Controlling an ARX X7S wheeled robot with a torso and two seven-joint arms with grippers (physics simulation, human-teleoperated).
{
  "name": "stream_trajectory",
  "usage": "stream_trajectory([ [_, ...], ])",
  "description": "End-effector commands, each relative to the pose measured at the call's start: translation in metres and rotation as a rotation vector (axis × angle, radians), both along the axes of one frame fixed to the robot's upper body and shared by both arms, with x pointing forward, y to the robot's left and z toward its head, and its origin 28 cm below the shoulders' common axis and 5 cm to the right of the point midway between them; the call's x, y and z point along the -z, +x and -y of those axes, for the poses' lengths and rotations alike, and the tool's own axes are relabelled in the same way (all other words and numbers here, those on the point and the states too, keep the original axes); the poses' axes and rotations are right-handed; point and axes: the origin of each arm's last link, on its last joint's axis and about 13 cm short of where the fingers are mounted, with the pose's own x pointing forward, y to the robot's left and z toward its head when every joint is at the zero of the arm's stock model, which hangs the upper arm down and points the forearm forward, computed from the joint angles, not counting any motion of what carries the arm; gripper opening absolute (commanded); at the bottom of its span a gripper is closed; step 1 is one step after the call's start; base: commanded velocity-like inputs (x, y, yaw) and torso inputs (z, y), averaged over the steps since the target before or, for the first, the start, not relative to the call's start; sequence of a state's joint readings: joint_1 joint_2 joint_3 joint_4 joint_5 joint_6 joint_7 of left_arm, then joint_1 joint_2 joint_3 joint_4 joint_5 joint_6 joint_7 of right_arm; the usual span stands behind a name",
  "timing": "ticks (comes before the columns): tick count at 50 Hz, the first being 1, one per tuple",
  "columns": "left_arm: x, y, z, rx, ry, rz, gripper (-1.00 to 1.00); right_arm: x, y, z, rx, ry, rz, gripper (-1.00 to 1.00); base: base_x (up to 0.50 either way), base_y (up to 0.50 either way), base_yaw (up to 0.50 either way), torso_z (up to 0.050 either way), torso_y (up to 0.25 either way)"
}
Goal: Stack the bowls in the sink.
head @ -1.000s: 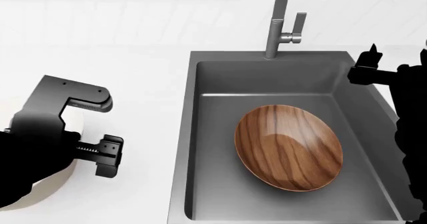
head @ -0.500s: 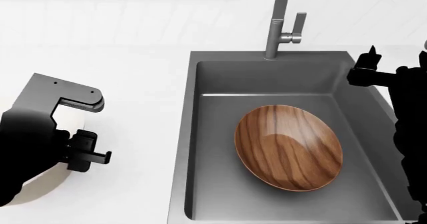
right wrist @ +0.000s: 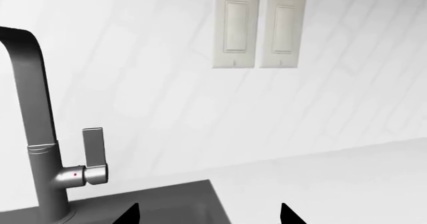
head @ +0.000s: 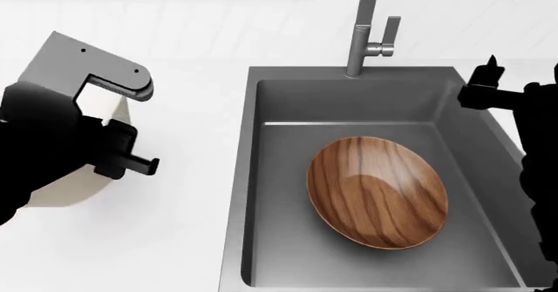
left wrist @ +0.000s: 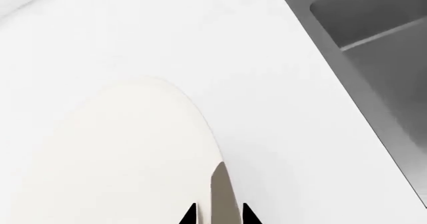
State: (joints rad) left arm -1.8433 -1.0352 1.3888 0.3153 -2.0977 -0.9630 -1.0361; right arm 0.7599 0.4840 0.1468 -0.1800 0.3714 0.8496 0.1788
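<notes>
The brown wood-grain bowl (head: 377, 192) lies tilted on the floor of the dark grey sink (head: 349, 99). My left gripper (left wrist: 219, 217) is shut on the rim of the cream-white bowl (left wrist: 120, 154), one fingertip inside the rim and one outside. In the head view that bowl (head: 74, 184) hangs off the counter at the left, mostly hidden behind my left arm, well clear of the sink. My right gripper (right wrist: 209, 215) stands open and empty above the sink's back right corner (head: 487, 76).
The tall steel faucet (head: 362, 27) with its side lever rises behind the sink (right wrist: 40, 134). White counter (head: 187, 240) lies between the cream bowl and the sink's left rim (left wrist: 303, 13). Two light switches (right wrist: 260, 26) sit on the tiled wall.
My left gripper has closed on the cream bowl and lifted it off the counter, moving up and back. The brown bowl and the right arm have hardly moved.
</notes>
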Motion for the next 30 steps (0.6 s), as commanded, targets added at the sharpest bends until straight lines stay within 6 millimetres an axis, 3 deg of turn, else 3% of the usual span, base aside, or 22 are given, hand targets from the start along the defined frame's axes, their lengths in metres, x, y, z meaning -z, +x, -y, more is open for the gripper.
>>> stream_trajectory([
  [1,-0.021,0.011,0.013,0.128,0.132,0.121,-1.0,-0.003,-0.004,0.002,0.011,-0.004,0.005,1.0,0.0,0.0,0.0,0.0,0.0],
  [17,-0.007,0.053,0.056,0.597,0.514,0.164,-1.0,-0.009,-0.009,0.005,0.027,-0.009,0.014,1.0,0.0,0.0,0.0,0.0,0.0],
  [30,-0.002,0.078,0.088,0.757,0.636,0.217,-1.0,-0.011,-0.012,0.007,0.035,-0.008,0.015,1.0,0.0,0.0,0.0,0.0,0.0],
])
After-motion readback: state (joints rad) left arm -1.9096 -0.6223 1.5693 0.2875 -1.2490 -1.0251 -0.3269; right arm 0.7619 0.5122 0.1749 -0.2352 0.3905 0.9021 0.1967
